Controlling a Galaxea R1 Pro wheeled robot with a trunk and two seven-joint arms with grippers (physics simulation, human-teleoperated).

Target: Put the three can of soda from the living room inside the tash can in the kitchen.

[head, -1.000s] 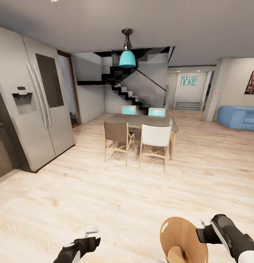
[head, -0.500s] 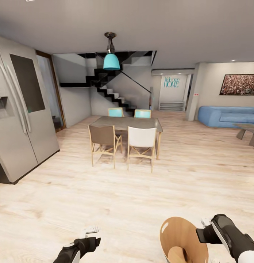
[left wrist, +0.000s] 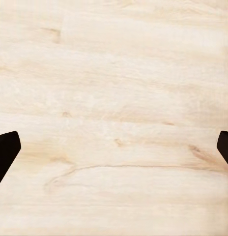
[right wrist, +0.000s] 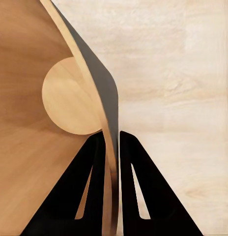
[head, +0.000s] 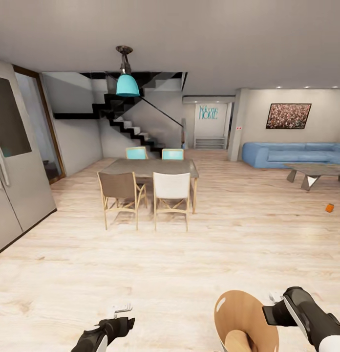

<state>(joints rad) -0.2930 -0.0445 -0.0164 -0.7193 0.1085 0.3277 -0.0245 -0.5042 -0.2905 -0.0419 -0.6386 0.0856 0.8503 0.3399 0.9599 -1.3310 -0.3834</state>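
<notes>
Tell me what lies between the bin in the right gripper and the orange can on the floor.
In the head view, only bare light wood floor separates the trash can, clamped at its rim by the right gripper, from the orange soda can near the coffee table.

The fridge [head: 13, 161] is cut off by the head view's left edge, the blue sofa [head: 297, 154] and the coffee table [head: 316, 173] by its right edge. The tash can [head: 245, 320] runs off the bottom edge. A small orange thing [head: 329, 208] on the floor is too small to identify.
</notes>
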